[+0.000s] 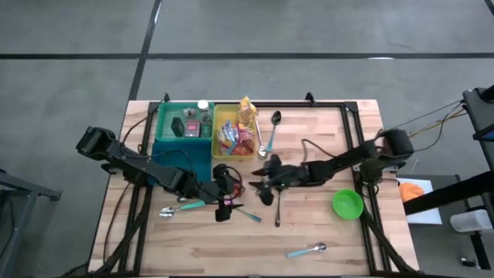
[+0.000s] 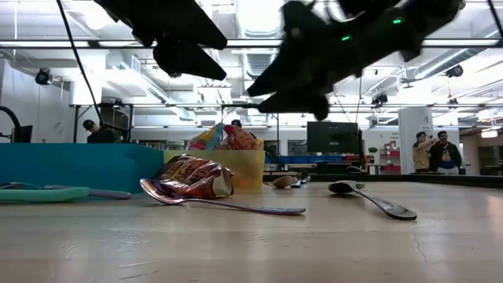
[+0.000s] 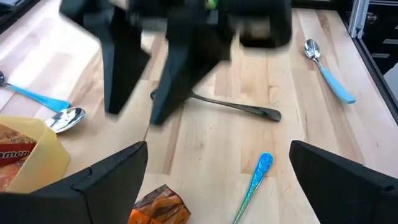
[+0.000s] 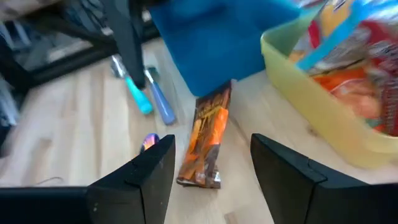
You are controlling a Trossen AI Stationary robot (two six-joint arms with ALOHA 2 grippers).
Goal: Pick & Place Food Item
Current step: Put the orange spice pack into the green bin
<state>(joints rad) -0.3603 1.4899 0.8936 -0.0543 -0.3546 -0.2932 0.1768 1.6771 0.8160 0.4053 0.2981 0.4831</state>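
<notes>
An orange-brown snack packet lies flat on the wooden table in front of the yellow bin. It also shows in the low view and at the lower edge of the left wrist view. My left gripper hangs open above the packet without touching it. Its fingers stand wide apart on either side of the packet. My right gripper is just to the right of the packet, raised off the table and pointing toward it. It is open with nothing between its fingers.
The yellow bin holds several snack packets, and a teal bin stands to its left at the table's far edge. A green bowl sits at the right. Spoons lie around the grippers, among them a dark one and blue-handled ones. People stand in the room beyond.
</notes>
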